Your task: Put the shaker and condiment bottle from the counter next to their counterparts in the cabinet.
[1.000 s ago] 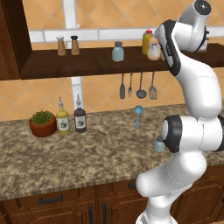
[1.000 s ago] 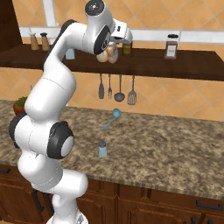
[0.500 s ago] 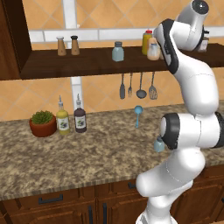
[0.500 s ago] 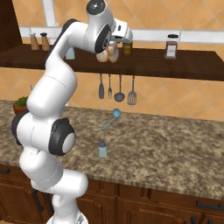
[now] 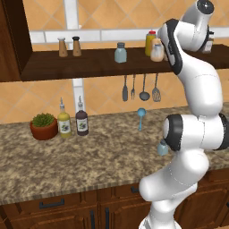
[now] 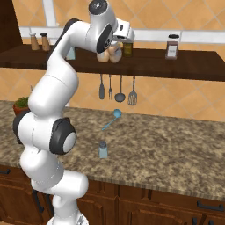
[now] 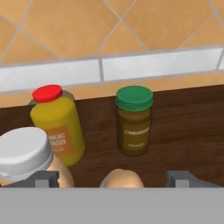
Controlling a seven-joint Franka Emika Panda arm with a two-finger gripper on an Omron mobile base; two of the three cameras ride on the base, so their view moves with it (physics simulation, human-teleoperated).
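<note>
shaker: small squat pale blue-grey shaker with grey metal cap. It stands upright on the long speckled brown-grey granite counter, toward the front edge and apart from everything else. I count it as not yet put away.
condiment bottle: slim peach-orange bottle. I see only its rounded top, on the dark brown wooden cabinet shelf near the front edge.
pincer: two-finger gripper is up at the shelf with its jaws spread wide. The slim bottle top sits between them with a gap on each side, so I read it as not gripping.
counterpart: wide peach bottle with white cap is just beside the slim one, so I judge the bottle half done.
shelf neighbours: yellow bottle with red cap and brown jar with green lid stand behind, toward the shelf's back edge. A second pale blue-grey shaker stands further along the shelf.
counter extras: a blue ladle lies behind the shaker, toward the back edge.
handling: my guess is the shaker is light and rigid with smooth sides, and short enough to tip or slip.
grasp: I would take it across the body just below the cap, with the fingers square to it.
risk: pulling the hand out could knock the slim bottle off the front edge.
</note>
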